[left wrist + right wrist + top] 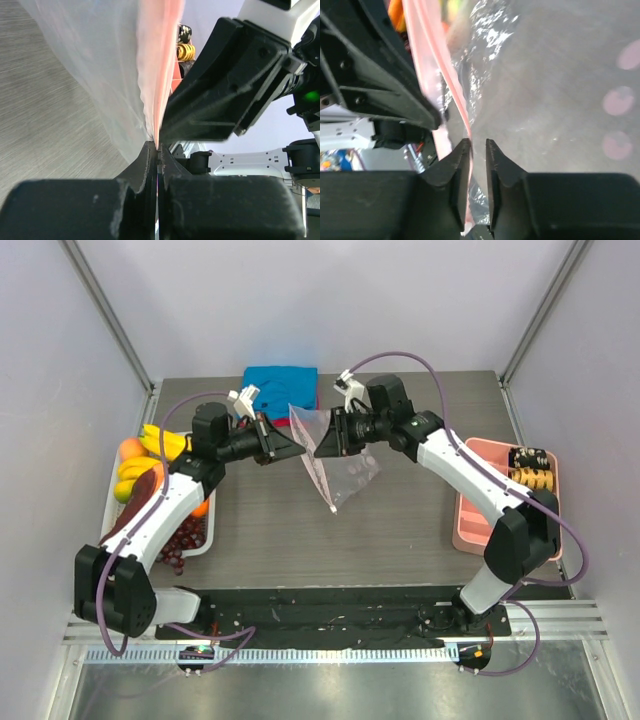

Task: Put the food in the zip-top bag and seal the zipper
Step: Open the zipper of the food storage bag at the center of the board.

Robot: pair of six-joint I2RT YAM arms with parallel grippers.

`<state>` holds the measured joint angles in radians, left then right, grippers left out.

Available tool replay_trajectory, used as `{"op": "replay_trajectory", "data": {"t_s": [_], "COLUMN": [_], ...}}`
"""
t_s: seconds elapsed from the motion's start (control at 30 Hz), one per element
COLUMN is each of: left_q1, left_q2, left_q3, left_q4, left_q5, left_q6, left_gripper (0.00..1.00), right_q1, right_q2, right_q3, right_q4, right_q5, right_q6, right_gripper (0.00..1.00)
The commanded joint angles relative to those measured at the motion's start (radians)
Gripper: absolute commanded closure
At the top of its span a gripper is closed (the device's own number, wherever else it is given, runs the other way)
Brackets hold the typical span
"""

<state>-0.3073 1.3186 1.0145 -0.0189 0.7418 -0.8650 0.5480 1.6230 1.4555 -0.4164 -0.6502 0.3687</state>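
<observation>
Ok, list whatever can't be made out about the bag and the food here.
Top view: whether the zipper is sealed; too small, left claw and right claw crowd it.
Top view: some food; the left arm covers it.
Left wrist view: most of the bag; blurred, cut by the top edge.
Right wrist view: food; an orange blur behind the left claw.

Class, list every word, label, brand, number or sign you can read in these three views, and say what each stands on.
No readable text in any view.
Bag: only pale pink dots, no lettering.
Cloth: no print seen.
Pieces in the pink tray: any marks are too small to tell.
</observation>
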Motion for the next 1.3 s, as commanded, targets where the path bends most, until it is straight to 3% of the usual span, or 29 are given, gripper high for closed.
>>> {"op": "replay_trajectory", "data": {"t_s": [0.0,0.17,0.23,0.33,0.53,0.77,0.9,1.0,1.03,1.1,1.13,1.17,1.2,1.27], "left_q1": [0.000,0.000,0.002,0.010,0.011,0.011,0.011,0.011,0.011,0.011,0.010,0.010,0.011,0.013], "left_q2": [-0.045,-0.045,-0.045,-0.048,-0.032,0.017,0.057,0.059,0.060,0.053,0.041,0.028,0.018,-0.025], "left_q3": [0.012,0.022,0.033,0.079,0.202,0.292,0.340,0.360,0.369,0.389,0.395,0.401,0.415,0.429], "left_q4": [-0.007,-0.038,-0.076,-0.223,-0.538,-0.692,-0.771,-0.797,-0.805,-0.819,-0.825,-0.832,-0.857,-0.901], "left_q5": [0.010,0.001,-0.012,-0.062,-0.317,-0.354,-0.462,-0.428,-0.356,-0.282,-0.251,-0.254,-0.257,-0.314], "left_q6": [-0.022,-0.022,-0.003,0.093,0.363,0.507,0.589,0.627,0.633,0.646,0.647,0.658,0.675,0.721], "left_gripper": [1.00,1.00,1.00,1.00,1.00,1.00,1.00,0.98,0.81,0.65,0.47,0.40,0.27,0.13], "right_q1": [0.009,0.020,0.018,0.015,0.009,0.007,0.009,0.007,0.009,0.009,0.007,0.009,0.007,0.009], "right_q2": [-0.012,-0.018,-0.026,-0.052,-0.159,-0.244,-0.288,-0.307,-0.307,-0.296,-0.292,-0.287,-0.279,-0.273], "right_q3": [0.098,0.106,0.108,0.121,0.126,0.124,0.132,0.114,0.108,0.092,0.086,0.074,0.068,0.039], "right_q4": [-0.057,-0.081,-0.102,-0.146,-0.212,-0.268,-0.272,-0.282,-0.280,-0.274,-0.269,-0.254,-0.245,-0.226], "right_q5": [0.162,0.218,0.221,0.259,0.340,0.301,0.245,0.236,0.238,0.253,0.257,0.262,0.265,0.267], "right_q6": [-0.094,-0.143,-0.172,-0.201,-0.212,-0.186,-0.150,-0.122,-0.120,-0.110,-0.102,-0.099,-0.091,-0.076], "right_gripper": [0.77,0.85,0.99,0.99,0.99,0.99,0.99,0.99,0.99,0.99,0.99,0.99,0.99,0.99]}}
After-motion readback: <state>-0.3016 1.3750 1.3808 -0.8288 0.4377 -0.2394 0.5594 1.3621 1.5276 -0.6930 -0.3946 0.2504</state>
